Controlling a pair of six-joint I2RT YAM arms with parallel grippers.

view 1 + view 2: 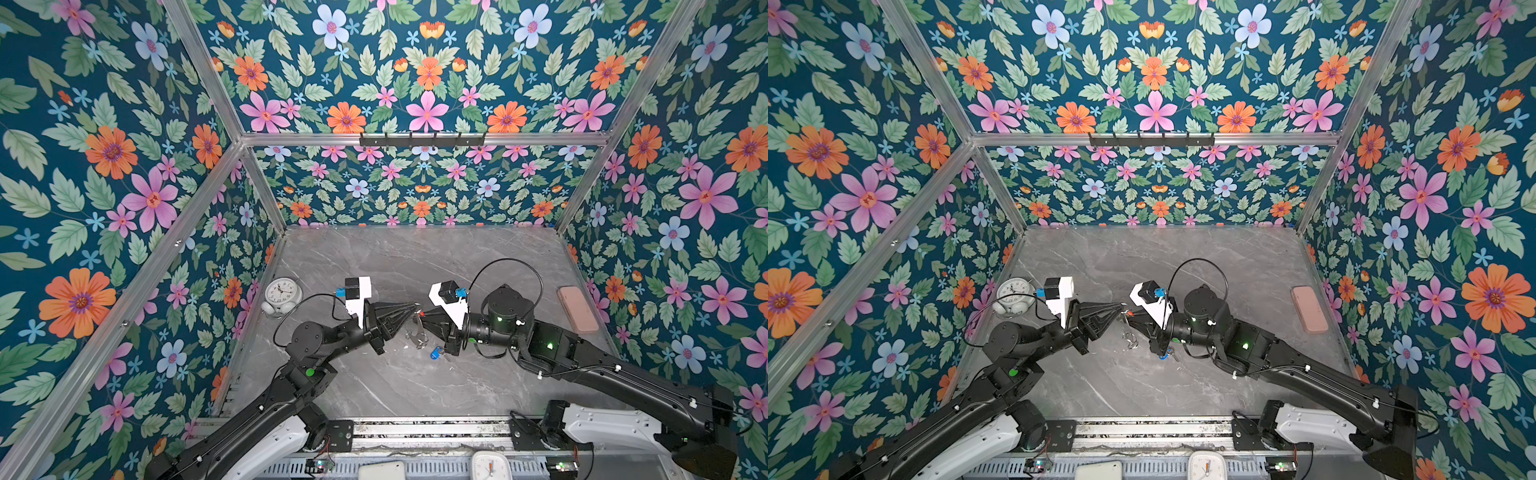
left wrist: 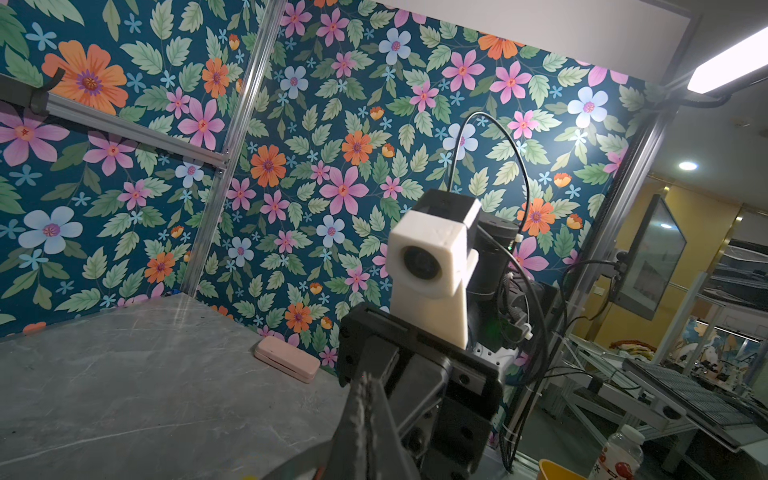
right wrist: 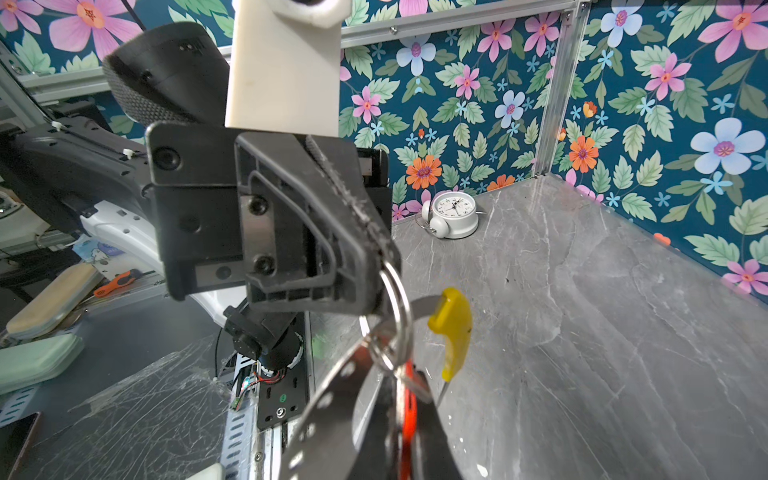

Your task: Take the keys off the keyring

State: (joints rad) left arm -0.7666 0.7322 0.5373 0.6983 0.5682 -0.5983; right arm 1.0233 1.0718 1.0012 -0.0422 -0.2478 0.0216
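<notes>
Keyring (image 3: pixel 334 384) first: the flat grey hoop hangs between my two end effectors, just below their tips, with its yellow sleeve (image 3: pixel 453 332) right beside the left tip. Whether the hoop's low end touches the table (image 1: pixel 395 257) I can't tell. My left end effector (image 3: pixel 380 266) is pinched tight on a silver split ring (image 3: pixel 403 307) of that keyring, jaws together and the ring poking out from between them. My right end effector (image 1: pixel 424 314) comes in tip to tip against the left one, jaws narrow, nipping the red-tagged key (image 3: pixel 409 399). Its red tag sits between my right fingers (image 3: pixel 376 440), just under the split ring. In both top views the two tips meet over the middle of the table, and the keyring's silver loops show just beneath them. The blue-tagged key (image 1: pixel 435 353) is down on the table, under the body of my right end effector and near those loops. Going farther out, behind my left end effector and off toward the wall, a round white alarm clock (image 1: pixel 282 293) stands on the table. Well beyond my right end effector, past the arm's elbow, a pink case (image 1: pixel 577 309) lies flat near the opposite wall.
</notes>
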